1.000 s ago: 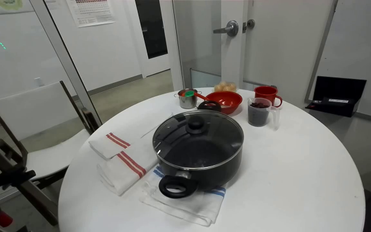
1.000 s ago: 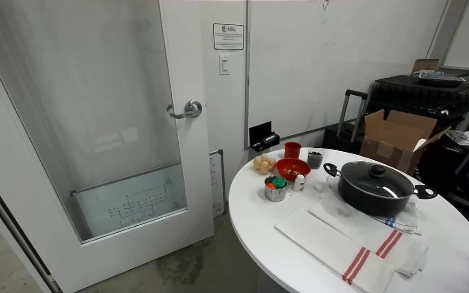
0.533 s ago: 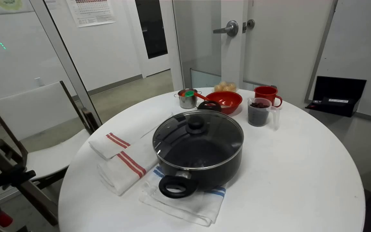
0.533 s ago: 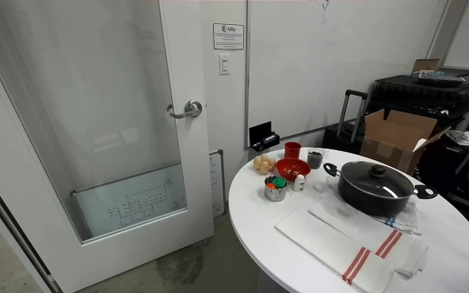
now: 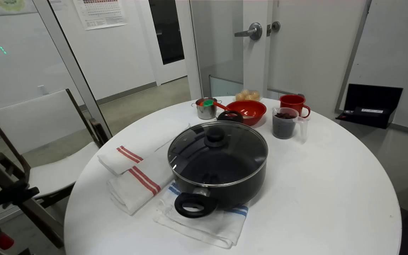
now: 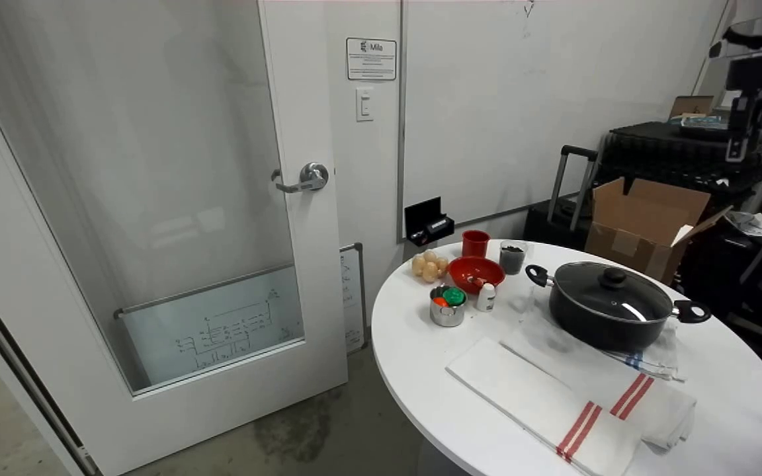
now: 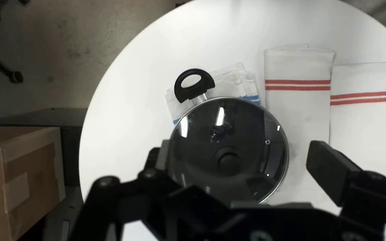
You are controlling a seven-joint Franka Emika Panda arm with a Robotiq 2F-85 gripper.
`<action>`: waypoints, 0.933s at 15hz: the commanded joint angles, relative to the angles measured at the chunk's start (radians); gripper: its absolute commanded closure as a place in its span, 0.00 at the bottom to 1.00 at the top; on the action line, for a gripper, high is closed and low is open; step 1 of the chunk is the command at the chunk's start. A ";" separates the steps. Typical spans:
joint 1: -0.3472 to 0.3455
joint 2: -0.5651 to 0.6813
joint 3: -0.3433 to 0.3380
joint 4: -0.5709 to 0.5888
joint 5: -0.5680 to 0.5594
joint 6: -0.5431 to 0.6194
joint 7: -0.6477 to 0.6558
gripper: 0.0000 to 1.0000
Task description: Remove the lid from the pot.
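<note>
The black pot (image 5: 241, 194) stands upright on the white table; it also shows in another exterior view (image 6: 596, 330). The domed glass lid (image 5: 221, 166) with metal rim and dark knob (image 5: 215, 136) lies on the pot in both exterior views (image 6: 583, 291). In the wrist view the lid (image 7: 199, 144) is seen from above, its knob (image 7: 229, 164) between the finger lines, and one pot handle (image 7: 198, 88) sticks out. My gripper (image 7: 240, 160) is open and empty, well above the lid. Its tip (image 6: 737, 155) hangs at the upper right in an exterior view.
Striped towels (image 5: 140, 180) lie beside the pot, and a blue-striped one (image 5: 207, 226) lies under it. Behind stand a metal cup (image 5: 207, 111), a red bowl (image 5: 257, 113), a measuring cup (image 5: 283, 127) and a red mug (image 5: 292, 101). A cardboard box (image 6: 645, 221) is beyond the table.
My gripper has come into view at the upper right of an exterior view, where it was absent before. The pot, lid and other things have not moved.
</note>
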 commanded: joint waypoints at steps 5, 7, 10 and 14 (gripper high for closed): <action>-0.004 0.317 0.021 0.135 0.004 0.246 -0.056 0.00; -0.003 0.389 0.026 0.167 -0.013 0.303 -0.047 0.00; -0.004 0.475 0.035 0.211 -0.019 0.358 -0.045 0.00; -0.008 0.552 0.062 0.243 -0.007 0.388 -0.062 0.00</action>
